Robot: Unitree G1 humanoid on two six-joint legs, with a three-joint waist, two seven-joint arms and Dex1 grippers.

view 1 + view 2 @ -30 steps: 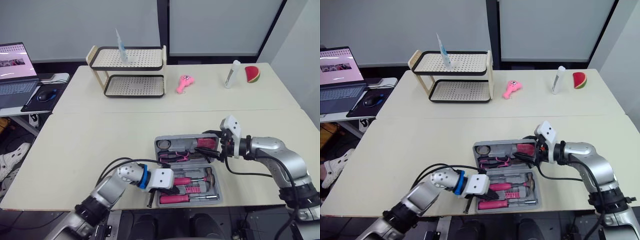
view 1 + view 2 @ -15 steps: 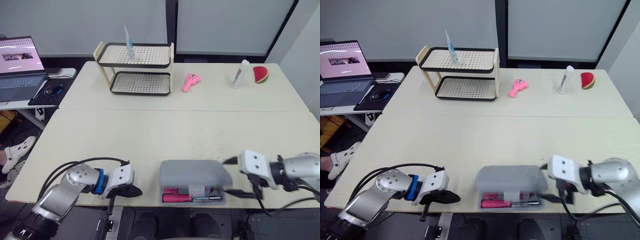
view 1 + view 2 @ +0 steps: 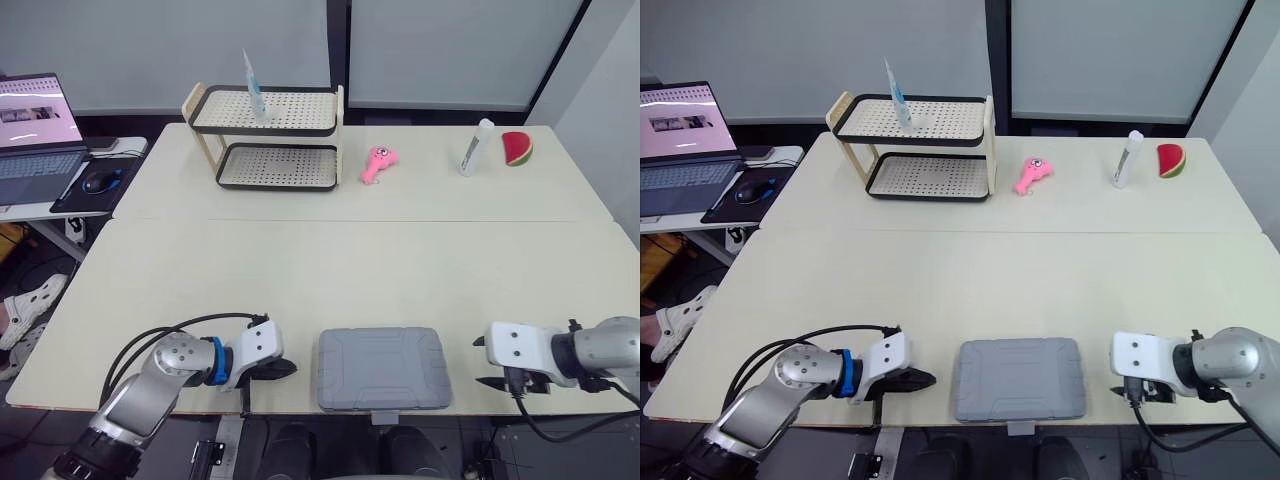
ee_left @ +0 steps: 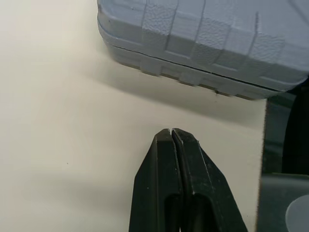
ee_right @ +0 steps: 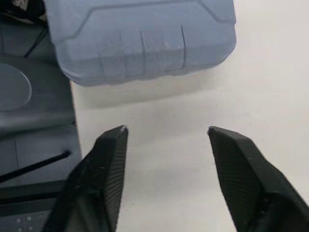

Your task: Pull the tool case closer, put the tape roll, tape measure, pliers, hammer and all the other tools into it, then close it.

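Now the wide table [image 3: 300, 260] carries everything, and most of its middle is bare, so the arms have open room to move there. At its far side stands the two-level rack [image 3: 265, 140], well apart from the work. The grey tool case [image 3: 381, 367] lies at the near edge, between the two arms, probably so that both can reach it easily. Its lid lies flat on the base, with only a thin seam visible along the side in the left wrist view, so I judge that the closing is done or nearly done. Whether the front clasp is locked, I cannot tell. Its front side is level with the table edge, so any push toward the robot could tip it off. The left gripper [image 4: 172, 131] rests just beside the case's left side with its fingers pressed together, holding nothing. The right gripper [image 5: 166, 129] is near the right side, its fingers spread apart and empty. Far away, a pink toy [image 3: 377, 164], a white bottle [image 3: 473, 147] and a watermelon slice [image 3: 517, 148] sit near the back edge.
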